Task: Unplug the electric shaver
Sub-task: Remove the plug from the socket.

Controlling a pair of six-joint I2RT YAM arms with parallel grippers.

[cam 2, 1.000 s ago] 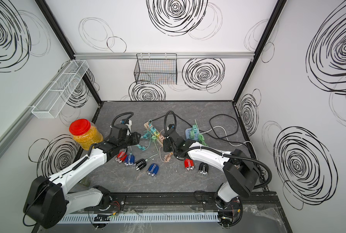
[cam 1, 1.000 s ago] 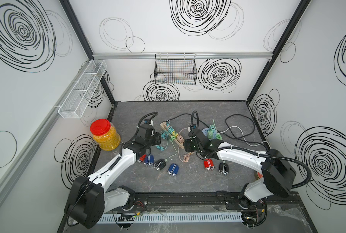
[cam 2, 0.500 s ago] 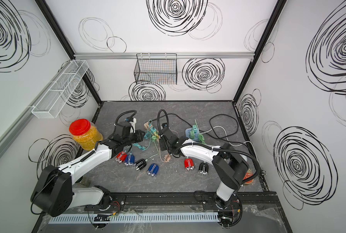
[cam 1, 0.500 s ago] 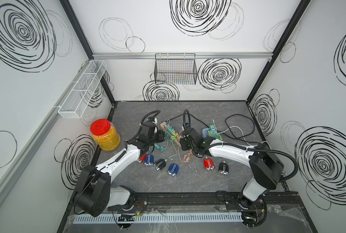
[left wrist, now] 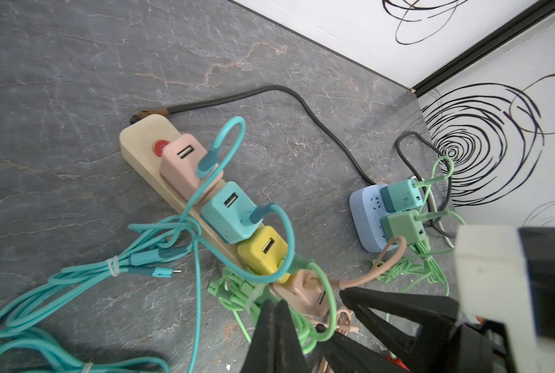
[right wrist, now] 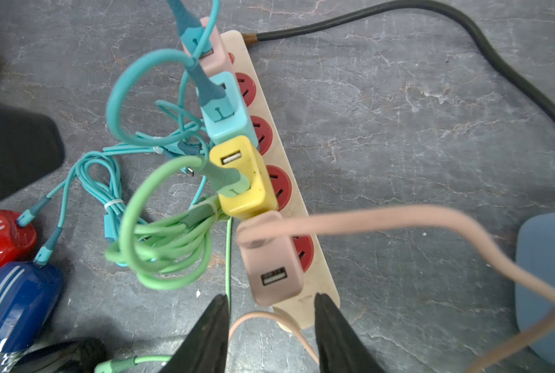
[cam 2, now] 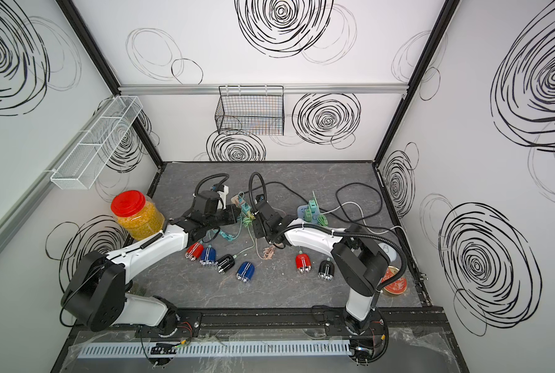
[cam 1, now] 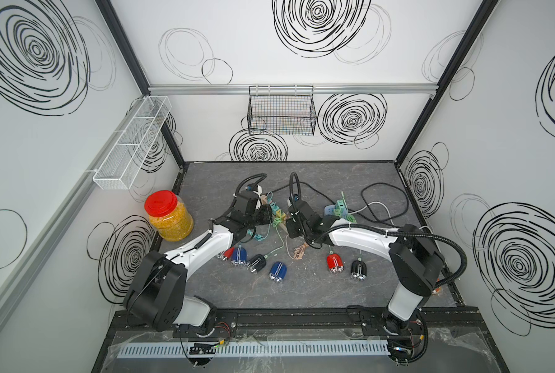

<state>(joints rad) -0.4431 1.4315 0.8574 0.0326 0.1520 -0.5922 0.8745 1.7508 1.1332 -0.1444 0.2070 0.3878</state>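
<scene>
Grey marble tabletop [cam 1: 334,300]: six striped shavers [cam 1: 277,270], red, blue, black, chrome-headed.

Six shavers [cam 1: 278,272], six chargers [left wrist: 227,211], two power strips [left wrist: 140,135], two wire baskets [cam 1: 281,113], one jar [cam 1: 171,216].

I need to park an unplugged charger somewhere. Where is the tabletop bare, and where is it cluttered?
Bare: the front band between the shavers and the front rail; also the back strip below the back wall. Crowded: the middle, around the power strip, its chargers and cables.
</scene>
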